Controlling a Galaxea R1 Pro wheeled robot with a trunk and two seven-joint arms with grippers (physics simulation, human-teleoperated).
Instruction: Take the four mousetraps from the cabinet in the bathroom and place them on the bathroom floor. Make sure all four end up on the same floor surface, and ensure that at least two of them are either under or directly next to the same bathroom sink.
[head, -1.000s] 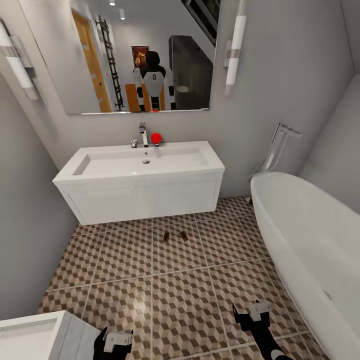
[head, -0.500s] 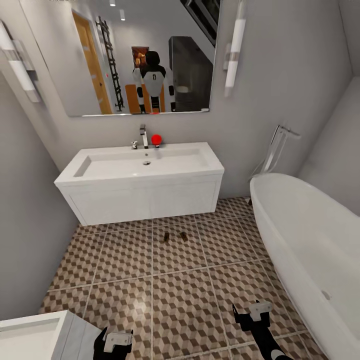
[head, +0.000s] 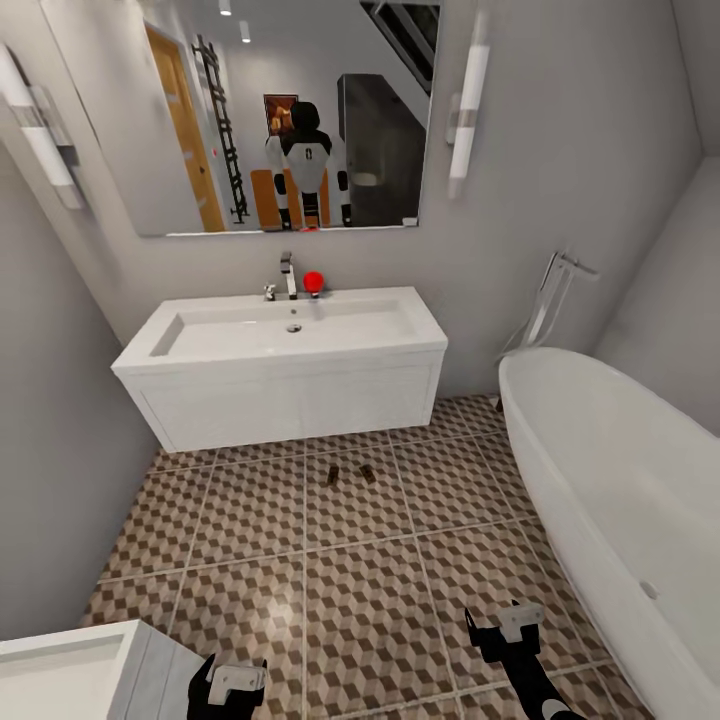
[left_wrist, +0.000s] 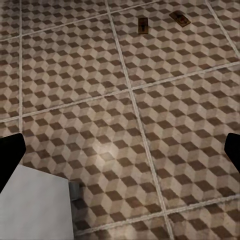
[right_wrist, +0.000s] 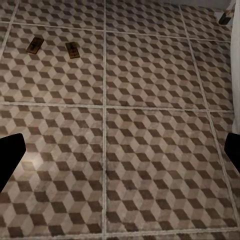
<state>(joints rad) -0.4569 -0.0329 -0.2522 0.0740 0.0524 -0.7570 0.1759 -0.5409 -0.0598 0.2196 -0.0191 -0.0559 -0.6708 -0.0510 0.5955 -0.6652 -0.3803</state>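
Two small tan mousetraps (head: 332, 475) (head: 367, 472) lie side by side on the cube-patterned bathroom floor (head: 370, 590), just in front of the wide white sink (head: 290, 340). The same two mousetraps (left_wrist: 143, 25) (left_wrist: 179, 19) lie far ahead in the left wrist view, and the right wrist view has them too (right_wrist: 34, 45) (right_wrist: 73, 49). My left gripper (head: 235, 685) and right gripper (head: 505, 625) hang low over the tiles, well back from the traps. Both grippers (left_wrist: 120, 155) (right_wrist: 120, 155) are open and hold nothing. In the mirror, an orange-brown cabinet (head: 265, 197) stands behind my reflection.
A white oval bathtub (head: 620, 480) runs along the right side, with a floor-standing faucet (head: 550, 300) at its far end. A white unit (head: 70, 670) juts in at the lower left beside my left arm. A red ball (head: 313, 281) sits by the chrome faucet (head: 288, 272).
The whole picture has drifted a little, so the camera has moved slightly. The mousetraps and both grippers are as they were.
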